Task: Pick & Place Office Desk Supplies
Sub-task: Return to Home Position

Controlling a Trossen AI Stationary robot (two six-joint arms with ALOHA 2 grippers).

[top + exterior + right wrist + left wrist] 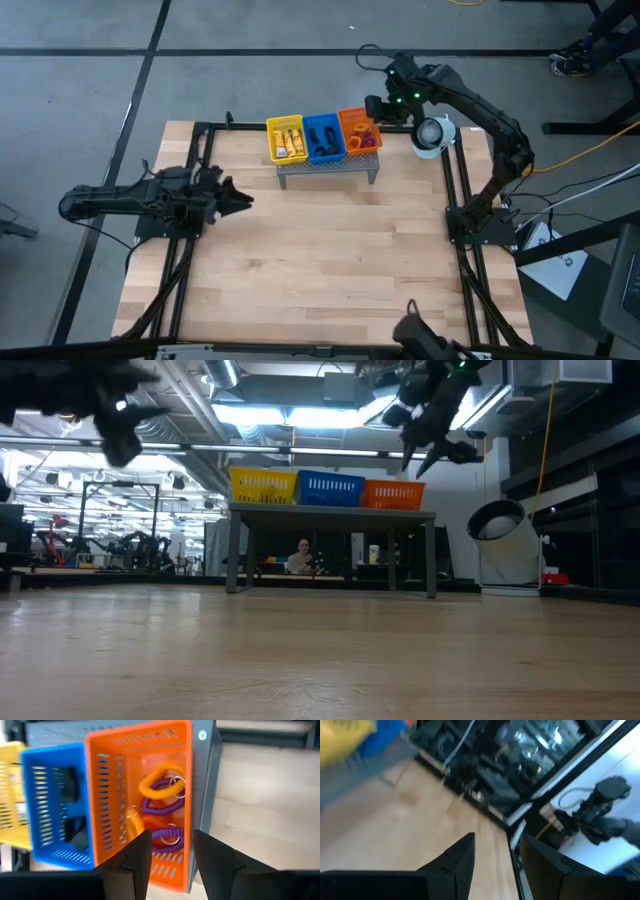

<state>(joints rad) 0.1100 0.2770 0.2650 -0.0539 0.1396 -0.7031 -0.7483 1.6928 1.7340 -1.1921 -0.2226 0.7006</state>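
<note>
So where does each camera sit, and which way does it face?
High view: above the table, looking straight down; both arms, left gripper and right gripper show.
Low view: table-top height, looking level at the grey stand bearing yellow bin, blue bin, orange bin; arms enter from above.
Left wrist view: on left arm, facing across the table; its open fingers show.
Right wrist view: on right arm, facing the orange bin's coiled loops; its open fingers show.
Shared: high and low views show all three bins.

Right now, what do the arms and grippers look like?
The left arm and right arm are black, jointed, slim. A green light glows on the right wrist. The left gripper and right gripper each have two dark, wedge-shaped fingers.
</note>
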